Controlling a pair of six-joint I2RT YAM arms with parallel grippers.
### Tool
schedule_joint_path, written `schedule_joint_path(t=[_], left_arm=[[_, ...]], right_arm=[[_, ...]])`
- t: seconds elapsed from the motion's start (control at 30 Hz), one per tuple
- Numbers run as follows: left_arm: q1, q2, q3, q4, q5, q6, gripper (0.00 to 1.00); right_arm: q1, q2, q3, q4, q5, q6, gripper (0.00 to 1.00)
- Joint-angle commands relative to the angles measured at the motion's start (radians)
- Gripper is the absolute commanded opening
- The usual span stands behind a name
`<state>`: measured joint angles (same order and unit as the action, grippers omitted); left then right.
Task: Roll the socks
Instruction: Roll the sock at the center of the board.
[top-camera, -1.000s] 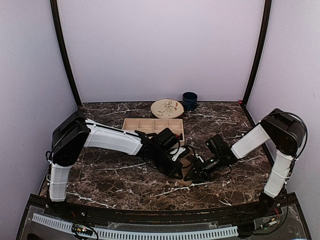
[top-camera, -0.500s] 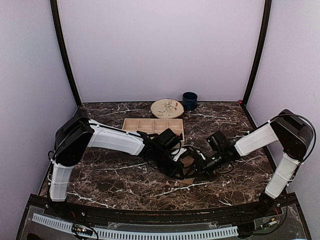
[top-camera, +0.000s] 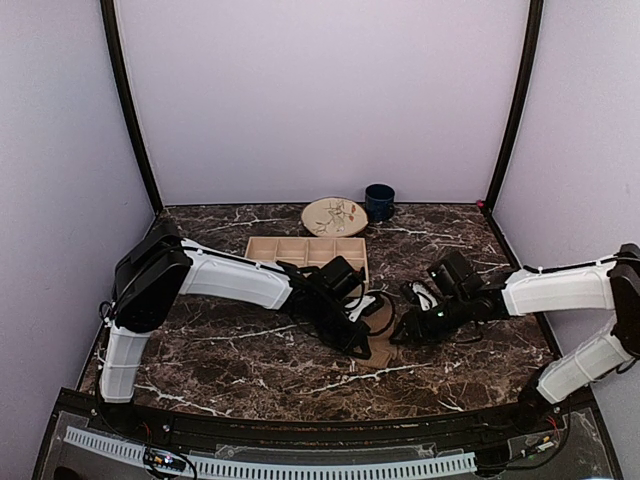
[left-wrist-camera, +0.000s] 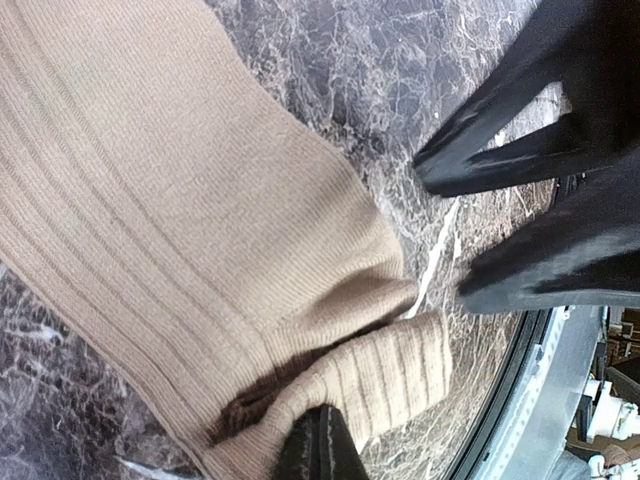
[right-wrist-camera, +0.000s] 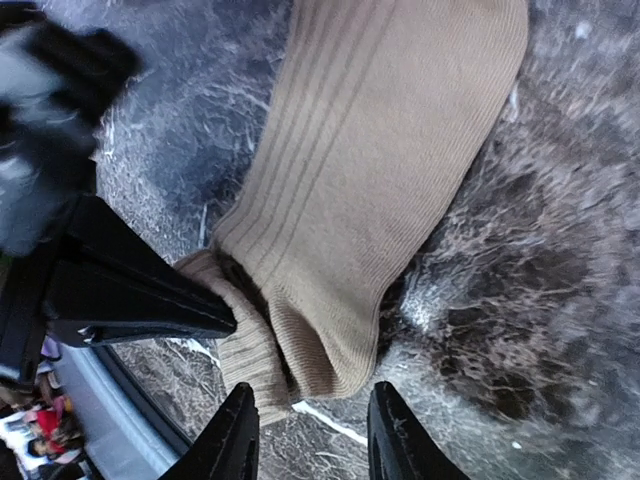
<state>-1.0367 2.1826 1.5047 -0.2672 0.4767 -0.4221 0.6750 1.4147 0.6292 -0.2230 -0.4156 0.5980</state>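
A plain tan-brown sock lies flat on the dark marble table, its ribbed cuff end folded back on itself. My left gripper is shut on that folded cuff, pinching it from below in the left wrist view. In the right wrist view the same sock runs away from my right gripper, whose fingers stand open just short of the sock's near end, with nothing between them. From above, both grippers meet at the sock, left gripper and right gripper. Only this one of the socks shows.
A wooden divided tray stands behind the arms, with a patterned plate and a dark blue mug further back by the wall. The table's front edge lies close below the sock.
My right gripper has opened, let go of the sock and drawn back a little to the right, while its arm stretched out low. The left gripper has kept its hold on the cuff.
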Motion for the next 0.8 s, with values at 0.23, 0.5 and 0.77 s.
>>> schedule_joint_path(t=[0.23, 0.5, 0.77], left_arm=[[0.012, 0.087, -0.003, -0.142, 0.009, -0.013, 0.00], [0.028, 0.107, 0.028, -0.190, 0.081, -0.008, 0.00], [0.048, 0.131, 0.081, -0.238, 0.160, -0.018, 0.00]], right_arm=[[0.271, -0.173, 0.037, -0.124, 0.518, -0.075, 0.38], [0.526, -0.167, 0.078, -0.163, 0.825, -0.136, 0.42], [0.648, -0.063, 0.128, -0.193, 0.923, -0.225, 0.50]])
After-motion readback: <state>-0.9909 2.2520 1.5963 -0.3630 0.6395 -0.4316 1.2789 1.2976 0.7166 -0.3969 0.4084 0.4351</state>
